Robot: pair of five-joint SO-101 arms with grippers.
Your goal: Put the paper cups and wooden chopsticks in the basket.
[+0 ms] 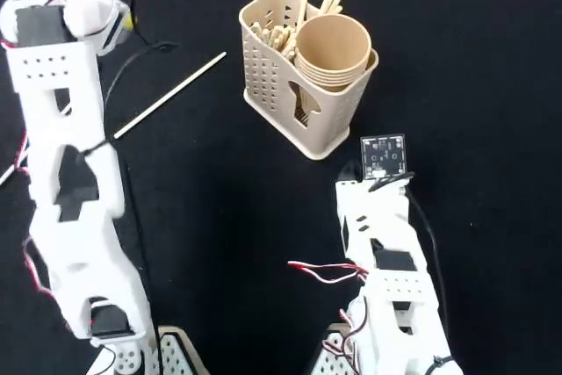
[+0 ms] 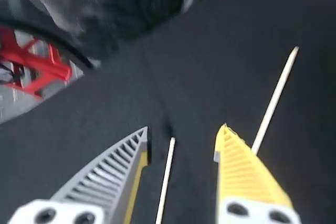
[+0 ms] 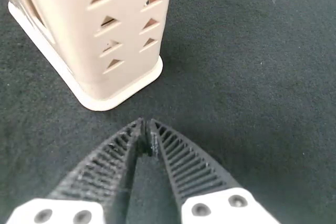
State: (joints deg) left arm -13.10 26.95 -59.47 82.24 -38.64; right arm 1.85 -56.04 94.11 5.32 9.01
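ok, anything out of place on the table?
Yes: a thin wooden chopstick lies loose on the black cloth, left of the beige slotted plastic basket that holds the others and the brown paper cups.

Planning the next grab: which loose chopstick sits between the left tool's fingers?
The shorter-looking chopstick, framed in the left tool's open gap; the other chopstick runs outside the yellow finger.

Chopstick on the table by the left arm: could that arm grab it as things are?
Probably yes. The left gripper is open, and one chopstick lies on the black cloth between its fingers with nothing on top of it. A second chopstick lies just outside the yellow finger.
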